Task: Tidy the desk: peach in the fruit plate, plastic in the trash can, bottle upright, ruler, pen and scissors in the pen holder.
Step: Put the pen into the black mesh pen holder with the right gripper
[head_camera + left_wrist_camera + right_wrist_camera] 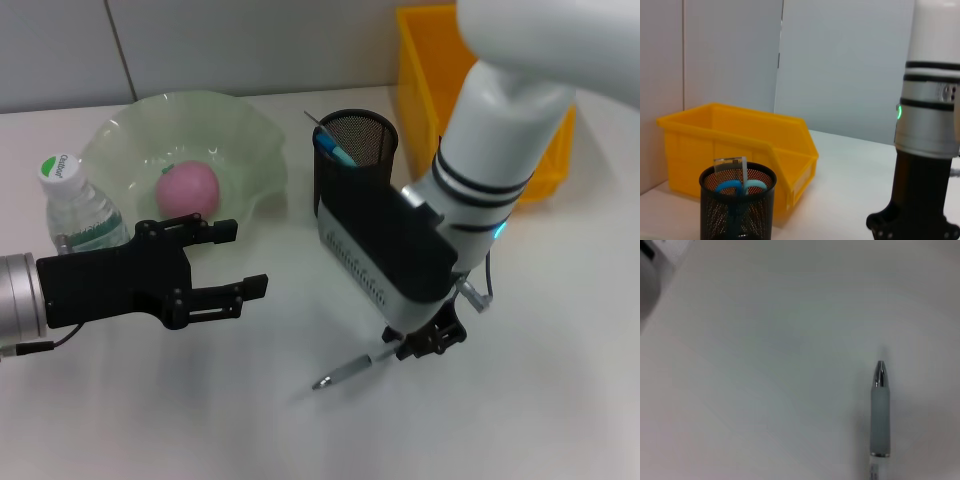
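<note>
**Ana:** White bench (560, 380) under a pale panelled wall, seen from the head camera. What sits on it?

**Ben:** At the back left, a green glass fruit plate (250, 130) with the pink peach (187, 190) inside it. Just beside the plate, on its left, the water bottle (78, 210) stands upright, white cap up. The black mesh pen holder (358, 140) is near the middle, a blue handle showing at its rim. A yellow bin (425, 70) stands behind it to the right.

**Ana:** And the arms?

**Ben:** The left gripper (240, 258) hangs in front of the plate, fingers spread apart, nothing between them. The right gripper (425, 340) is low over the bench in front of the holder, and the pen (345, 373) juts out from under it, tip toward the left. Whether its fingers are closed on the pen, I cannot tell.

**Ana:** Left wrist view?

**Ben:** The pen holder (737, 205) again, with the blue-handled scissors (740, 187) and the clear ruler (732, 165) standing inside. The yellow bin (740, 145) is right behind it, and the right arm (930, 125) rises at the side, a green light on it.

**Ana:** Right wrist view?

**Ben:** Bare bench (765, 365) and the pen (880, 410): grey grip, silver tip. The gripper's own fingers do not show.
</note>
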### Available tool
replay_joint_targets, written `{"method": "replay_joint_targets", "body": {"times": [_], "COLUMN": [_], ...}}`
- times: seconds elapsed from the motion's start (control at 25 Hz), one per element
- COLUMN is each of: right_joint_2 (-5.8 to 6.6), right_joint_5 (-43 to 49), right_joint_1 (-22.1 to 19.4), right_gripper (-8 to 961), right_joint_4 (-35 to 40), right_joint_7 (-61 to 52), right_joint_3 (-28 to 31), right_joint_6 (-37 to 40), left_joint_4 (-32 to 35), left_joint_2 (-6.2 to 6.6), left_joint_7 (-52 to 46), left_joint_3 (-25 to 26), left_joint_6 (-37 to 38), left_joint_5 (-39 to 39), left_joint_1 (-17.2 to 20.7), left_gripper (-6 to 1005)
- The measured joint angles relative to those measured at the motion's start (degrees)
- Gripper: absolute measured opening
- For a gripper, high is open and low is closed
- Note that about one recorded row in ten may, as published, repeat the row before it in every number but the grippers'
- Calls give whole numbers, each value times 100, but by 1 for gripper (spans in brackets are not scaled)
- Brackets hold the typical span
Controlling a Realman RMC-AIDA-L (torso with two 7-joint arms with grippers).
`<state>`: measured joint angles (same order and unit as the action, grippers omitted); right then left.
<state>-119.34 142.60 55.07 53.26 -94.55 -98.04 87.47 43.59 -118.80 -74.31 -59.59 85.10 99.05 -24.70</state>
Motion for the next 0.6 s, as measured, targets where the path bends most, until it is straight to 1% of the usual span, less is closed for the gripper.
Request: {"method": "replay_joint_targets", "body": {"times": [0.04,0.08,0.2,0.24,0.28,0.4,0.44,0.48,0.6], "right_joint_2": [7,7,20,29,29,35,35,35,30], "right_joint_5": [8,8,26,49,49,99,104,104,75], "right_joint_1": [-41,-41,-144,-207,-207,-322,-410,-410,-571], "right_gripper": [155,154,154,154,154,154,154,154,155], "right_joint_4": [222,222,589,743,743,920,984,984,1086], "right_joint_7": [0,0,0,0,0,0,0,0,0], "right_joint_3": [242,242,663,908,908,1379,1687,1687,2146], "right_joint_6": [176,176,400,457,457,469,460,460,425], "left_joint_4": [7,7,14,16,16,18,22,22,45], "left_joint_2": [3,3,5,6,6,18,30,30,44], "left_joint_7": [-13,-13,-19,-20,-20,-13,26,26,60], "left_joint_3": [0,0,0,0,0,0,9,9,55], "left_joint_6": [14,14,21,28,28,38,47,47,55], "left_joint_5": [0,0,-16,-59,-59,-213,-378,-378,-540], "left_joint_1": [-5,-5,-17,-18,-18,-20,1,1,32], "left_gripper": [786,786,786,786,786,786,786,786,786]}}
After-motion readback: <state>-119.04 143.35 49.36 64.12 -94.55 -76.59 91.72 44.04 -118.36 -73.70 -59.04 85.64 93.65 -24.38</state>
